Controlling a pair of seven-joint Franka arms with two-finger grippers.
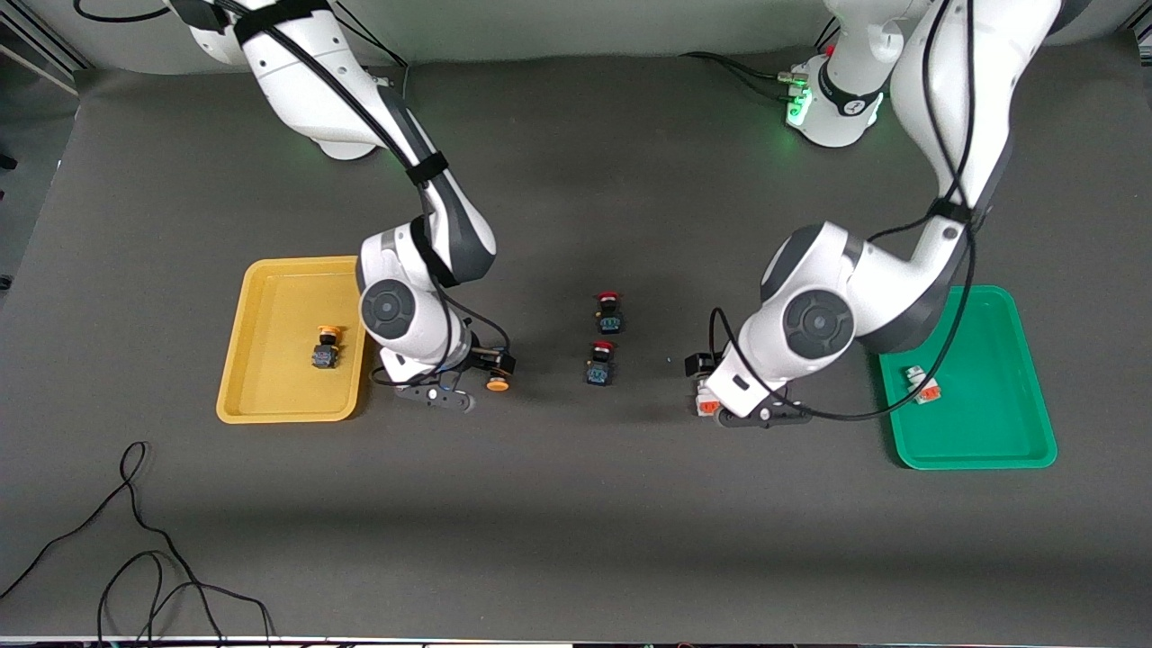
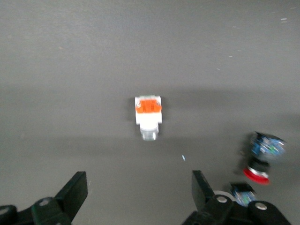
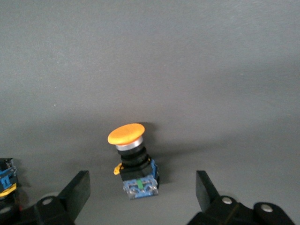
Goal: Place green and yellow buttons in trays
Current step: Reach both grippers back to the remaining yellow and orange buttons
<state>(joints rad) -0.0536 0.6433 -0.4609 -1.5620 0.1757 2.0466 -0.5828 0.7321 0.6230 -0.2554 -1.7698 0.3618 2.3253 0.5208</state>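
A dark button with an orange-yellow cap (image 3: 133, 159) lies tilted on the grey table, its blue base between the spread fingers of my right gripper (image 3: 143, 192), which is open and touches nothing. From the front this button (image 1: 497, 382) lies beside the yellow tray (image 1: 270, 396), with the right gripper (image 1: 475, 389) over it. My left gripper (image 2: 139, 192) is open and high over the table, a little short of a white-grey button with an orange block (image 2: 148, 115). That button (image 1: 707, 405) lies by the left gripper (image 1: 733, 414). The yellow tray holds one yellow-capped button (image 1: 326, 346); the green tray (image 1: 990, 450) holds one white-grey button (image 1: 924, 387).
Two red-capped buttons (image 1: 609, 310) (image 1: 601, 362) lie mid-table between the grippers, also showing in the left wrist view (image 2: 262, 159). Black cables (image 1: 135, 558) trail over the table's front corner at the right arm's end.
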